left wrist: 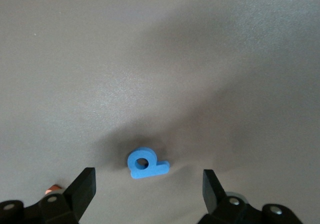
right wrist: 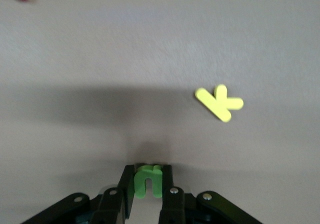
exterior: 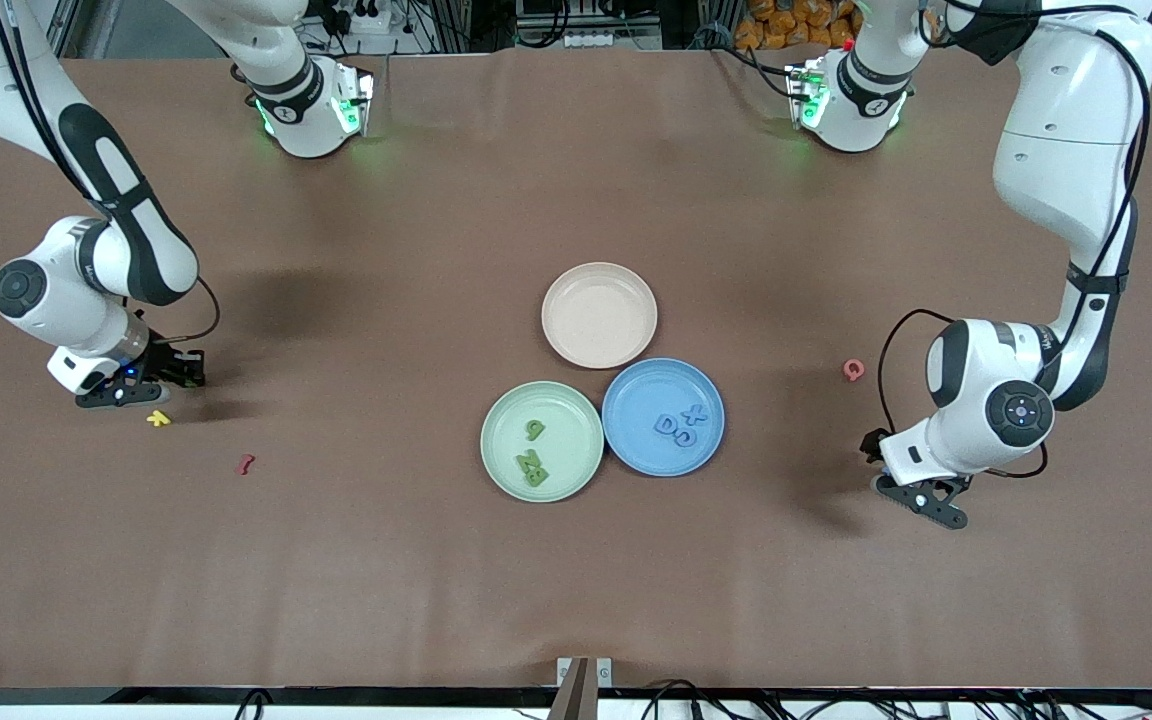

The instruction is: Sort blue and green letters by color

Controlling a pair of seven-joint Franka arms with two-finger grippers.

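Green letter (right wrist: pixel 149 180) pinched in right end effector (right wrist: pixel 148 190) (yellow letter (right wrist: pixel 219 102) near), left end effector (left wrist: pixel 149 186) wide over blue P (left wrist: pixel 145 163).

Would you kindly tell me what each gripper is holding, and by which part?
The right gripper pinches the green letter across its two legs. The left gripper holds nothing, open over the blue letter.

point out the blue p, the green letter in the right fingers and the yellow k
blue P (left wrist: pixel 146 164), left wrist view, on its round bowl
green letter (right wrist: pixel 148 179), right wrist view, on its arch between the fingers
yellow K (right wrist: pixel 219 103), right wrist view, on its long stem
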